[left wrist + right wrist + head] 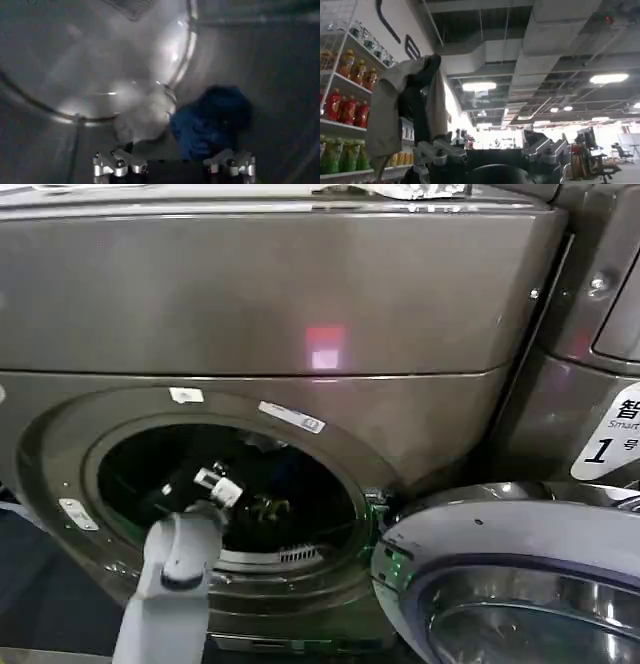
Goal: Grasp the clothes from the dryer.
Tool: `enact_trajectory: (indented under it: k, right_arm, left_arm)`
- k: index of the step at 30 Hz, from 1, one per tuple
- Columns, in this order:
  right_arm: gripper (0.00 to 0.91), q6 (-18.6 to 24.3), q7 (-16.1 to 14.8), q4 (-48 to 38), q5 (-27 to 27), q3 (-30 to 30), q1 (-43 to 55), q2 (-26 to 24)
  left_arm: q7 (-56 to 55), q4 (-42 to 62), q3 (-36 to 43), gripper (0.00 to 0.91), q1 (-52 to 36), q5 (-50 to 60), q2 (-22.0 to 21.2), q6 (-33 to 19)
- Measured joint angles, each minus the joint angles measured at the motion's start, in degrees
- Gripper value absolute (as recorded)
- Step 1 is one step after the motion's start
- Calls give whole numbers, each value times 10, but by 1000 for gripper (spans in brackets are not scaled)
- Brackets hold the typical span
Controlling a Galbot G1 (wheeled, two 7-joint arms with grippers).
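Note:
The bronze-grey dryer (300, 304) stands with its round porthole (230, 484) open. My left arm reaches in through it, and the left gripper (222, 489) is inside the drum. In the left wrist view, a dark blue cloth (210, 125) and a pale grey-white cloth (142, 117) lie side by side on the drum floor. They sit just ahead of the open left gripper (172, 157), which touches neither. The right gripper (485, 120) points up at the ceiling, away from the dryer. Its jaws stand apart, with a grey-beige cloth (387, 115) beyond them.
The dryer's door (510, 584) hangs open at the lower right, close to the porthole rim. A second machine panel with a white "1" label (605, 434) stands to the right. Shelves of bottled drinks (340, 105) are beside the right gripper.

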Motion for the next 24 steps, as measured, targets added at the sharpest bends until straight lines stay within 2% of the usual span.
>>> enact_trajectory:
  k: [4, 9, 24]
  right_arm:
    - [907, 2, 0, 0, -1, -6, 5, 1]
    - [907, 3, 0, 2, -1, -9, 5, 1]
    - [907, 5, -1, 5, -2, -18, 7, 0]
  left_arm:
    - [16, 23, 11, 907, -16, 22, 2, -38]
    - [28, 49, 22, 907, -29, 32, 6, -62]
    - [41, 117, 41, 907, -32, 0, 12, -74]
